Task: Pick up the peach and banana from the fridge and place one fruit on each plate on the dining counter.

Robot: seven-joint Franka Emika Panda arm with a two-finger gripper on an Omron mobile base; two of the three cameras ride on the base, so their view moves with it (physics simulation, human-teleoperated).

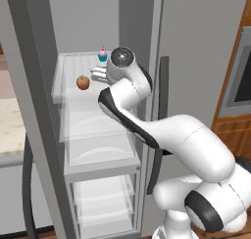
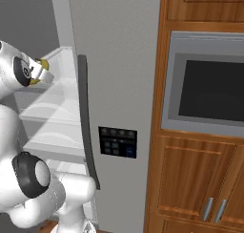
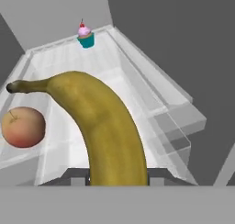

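My gripper (image 3: 117, 176) is shut on the banana (image 3: 103, 122), a curved yellow fruit with a dark stem, held over the top glass shelf of the open fridge (image 1: 196, 52). In the right base view the banana's tip (image 2: 44, 64) pokes out beside the hand. The peach (image 3: 23, 126), round and orange-red, rests on the same shelf, just left of the banana and apart from it. From the left base view the peach (image 1: 83, 82) lies left of the hand, which the arm partly hides. The plates and the dining counter are out of view.
A pink-topped cupcake (image 3: 85, 36) in a teal cup stands at the shelf's back. The open fridge door (image 1: 29, 110) stands at left and a beige countertop (image 1: 10, 125) lies beyond it. The shut fridge door (image 2: 119, 60), wooden cabinets and a wall oven (image 2: 209, 84) are to the right.
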